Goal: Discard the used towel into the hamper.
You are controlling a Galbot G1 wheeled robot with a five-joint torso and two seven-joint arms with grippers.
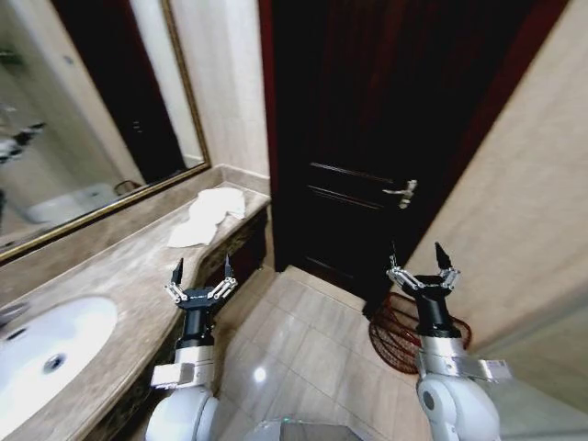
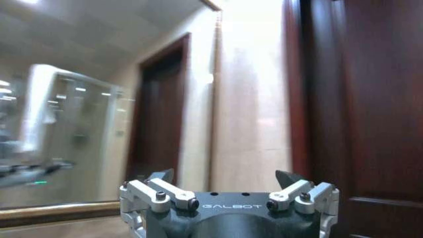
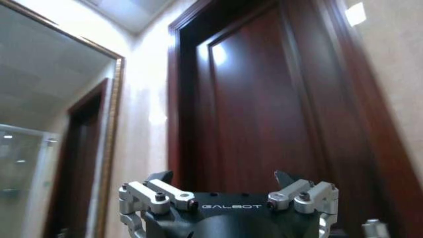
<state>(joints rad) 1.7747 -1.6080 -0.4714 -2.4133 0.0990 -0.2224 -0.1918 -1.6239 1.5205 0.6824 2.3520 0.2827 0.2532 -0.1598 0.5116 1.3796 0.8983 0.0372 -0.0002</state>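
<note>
A crumpled white towel [image 1: 208, 216] lies on the far end of the marble counter [image 1: 119, 266], near the corner by the door. The hamper [image 1: 401, 333], a dark reddish-brown wire basket, stands on the tiled floor at the right wall, partly hidden behind my right arm. My left gripper [image 1: 201, 277] points upward, open and empty, at the counter's front edge, well short of the towel. My right gripper [image 1: 422, 268] also points upward, open and empty, in front of the hamper. The wrist views show the open fingers [image 2: 162, 178] and fingers [image 3: 160, 178] against the walls and door.
A white sink [image 1: 46, 354] is set in the counter at near left. A gold-framed mirror [image 1: 83, 119] runs along the left wall. A dark wooden door [image 1: 386, 129] with a silver handle [image 1: 402, 193] stands ahead. Tiled floor [image 1: 303, 340] lies between counter and hamper.
</note>
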